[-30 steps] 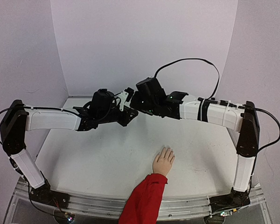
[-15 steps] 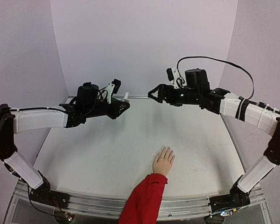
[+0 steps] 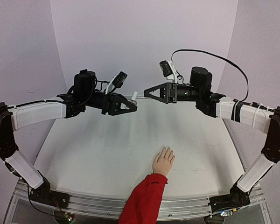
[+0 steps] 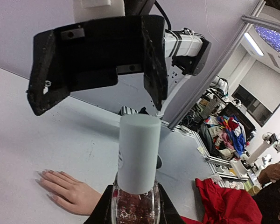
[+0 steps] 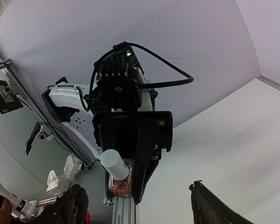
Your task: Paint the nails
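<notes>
The mannequin hand [image 3: 164, 162] with a red sleeve [image 3: 144, 198] lies palm down on the white table [image 3: 98, 154], front centre. Its nails [image 4: 41, 173] show pale at the fingertips in the left wrist view. My left gripper [image 3: 127, 105] is shut on a small pinkish glitter bottle [image 4: 135, 205] with a white cap [image 4: 139, 154] on it, held high above the table's back. My right gripper [image 3: 149, 92] faces it, open and empty, a short gap from the cap [image 3: 134, 95]. In the right wrist view its dark fingers [image 5: 213, 205] frame the bottle [image 5: 122, 181].
White walls close in the back and both sides of the table. Both arms reach in over the back half, well above the surface. A metal rail [image 3: 191, 205] runs along the near edge by the arm bases.
A second ago both grippers met at the bottle. They then drew apart and the right gripper opened. Now the left has swung right with the bottle, close to the right gripper again.
</notes>
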Tool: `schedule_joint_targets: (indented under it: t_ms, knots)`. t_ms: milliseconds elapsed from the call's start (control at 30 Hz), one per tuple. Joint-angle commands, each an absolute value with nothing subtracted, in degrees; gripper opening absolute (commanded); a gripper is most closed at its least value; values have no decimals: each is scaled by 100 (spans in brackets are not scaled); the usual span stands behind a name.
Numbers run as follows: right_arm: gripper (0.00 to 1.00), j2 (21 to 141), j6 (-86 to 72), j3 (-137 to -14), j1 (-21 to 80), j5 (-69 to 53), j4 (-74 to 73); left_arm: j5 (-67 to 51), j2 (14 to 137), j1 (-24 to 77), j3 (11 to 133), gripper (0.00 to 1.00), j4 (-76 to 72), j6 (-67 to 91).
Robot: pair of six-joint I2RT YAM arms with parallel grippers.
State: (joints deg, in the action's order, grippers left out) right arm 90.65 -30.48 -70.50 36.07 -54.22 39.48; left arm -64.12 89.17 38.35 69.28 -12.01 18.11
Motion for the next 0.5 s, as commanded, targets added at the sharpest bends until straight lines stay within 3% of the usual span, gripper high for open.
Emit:
schedule_joint_targets:
  t_ms: [0, 300, 467]
  knots:
    - [72, 9460, -3539, -7454, 3785, -6113, 5112, -7153, 8989, 3867, 7147, 0, -1371, 2019]
    - [41, 9950, -3628, -8023, 4145, -6249, 5225, -7177, 9119, 3920, 7201, 0, -1380, 2035]
    - [15, 10058, -3706, -8028, 4248, -6318, 5223, -7078, 9109, 3920, 7216, 0, -1390, 2015]
